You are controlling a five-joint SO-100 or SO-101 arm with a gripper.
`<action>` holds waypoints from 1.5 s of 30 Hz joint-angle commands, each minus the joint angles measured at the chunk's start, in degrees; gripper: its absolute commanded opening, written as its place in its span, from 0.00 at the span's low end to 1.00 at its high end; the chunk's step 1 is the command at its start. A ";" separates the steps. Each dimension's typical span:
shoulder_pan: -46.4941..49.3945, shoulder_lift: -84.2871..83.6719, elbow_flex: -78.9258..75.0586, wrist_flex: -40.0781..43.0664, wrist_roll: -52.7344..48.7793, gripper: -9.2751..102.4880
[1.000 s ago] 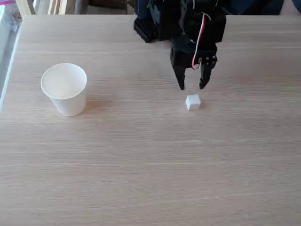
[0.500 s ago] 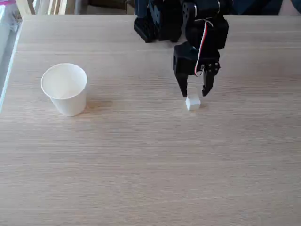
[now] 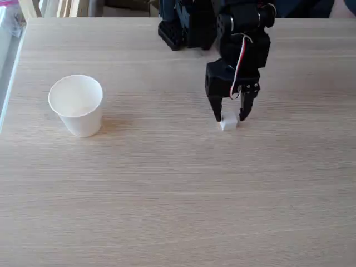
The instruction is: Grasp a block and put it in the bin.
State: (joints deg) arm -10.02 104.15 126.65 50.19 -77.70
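The black two-finger gripper (image 3: 231,118) hangs low over the pale wooden table (image 3: 178,194) in the fixed view, with its two fingers apart and pointing down. The small white cube, the block (image 3: 228,123), sits on the table right between the two fingertips, a little toward the camera from them. One finger (image 3: 216,109) stands on the left side of the block in this view and the other finger stands on the right side, and both tips look very close to the block's top edge. I cannot tell if either finger touches it yet. The block is a cube, so it has no long side to line up with, and the fingers only need to close from left and right. I think the step here is getting ready to squeeze the block, and the fingers may need to go a bit lower first so they do not slip off the top. The plain white paper cup, the bin (image 3: 77,105), stands upright, well apart from the fingers, far off to their left in the fixed view. Nothing is in the fingers, so the carry to the bin is not yet begun.
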 commanded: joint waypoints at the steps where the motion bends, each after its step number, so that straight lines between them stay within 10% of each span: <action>1: -0.44 -0.62 -2.64 -1.23 0.53 0.31; 45: 1.49 -1.58 -1.85 1.58 3.08 0.13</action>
State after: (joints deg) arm -9.05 102.30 125.24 51.59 -74.36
